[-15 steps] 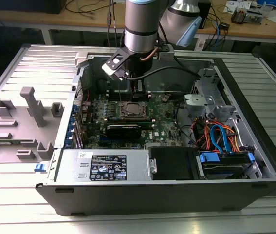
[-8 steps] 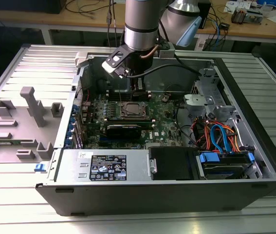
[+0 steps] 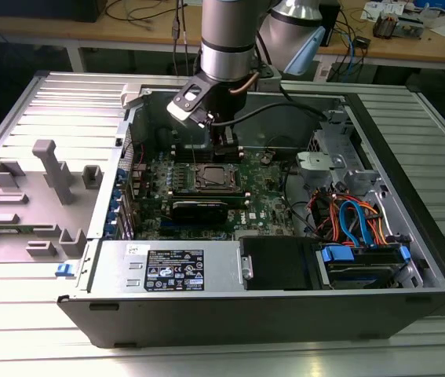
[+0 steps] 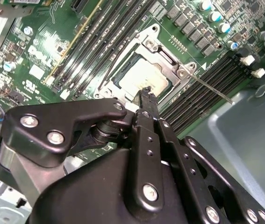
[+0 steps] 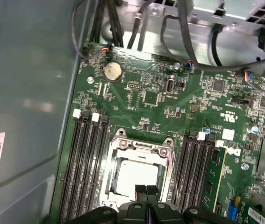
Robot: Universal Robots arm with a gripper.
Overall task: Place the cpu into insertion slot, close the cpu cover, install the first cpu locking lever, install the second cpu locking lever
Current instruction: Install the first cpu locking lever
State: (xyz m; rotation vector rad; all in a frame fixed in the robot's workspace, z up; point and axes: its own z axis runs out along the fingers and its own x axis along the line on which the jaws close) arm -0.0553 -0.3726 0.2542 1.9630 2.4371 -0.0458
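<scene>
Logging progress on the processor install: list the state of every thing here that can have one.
cpu: seated in the insertion slot, silver top showing.
cpu cover: down flat over the cpu.
locking lever: standing clear of the slot, apparently unlatched.
tool: shut, tips at the cover's edge.
computer case: open, motherboard exposed.
</scene>
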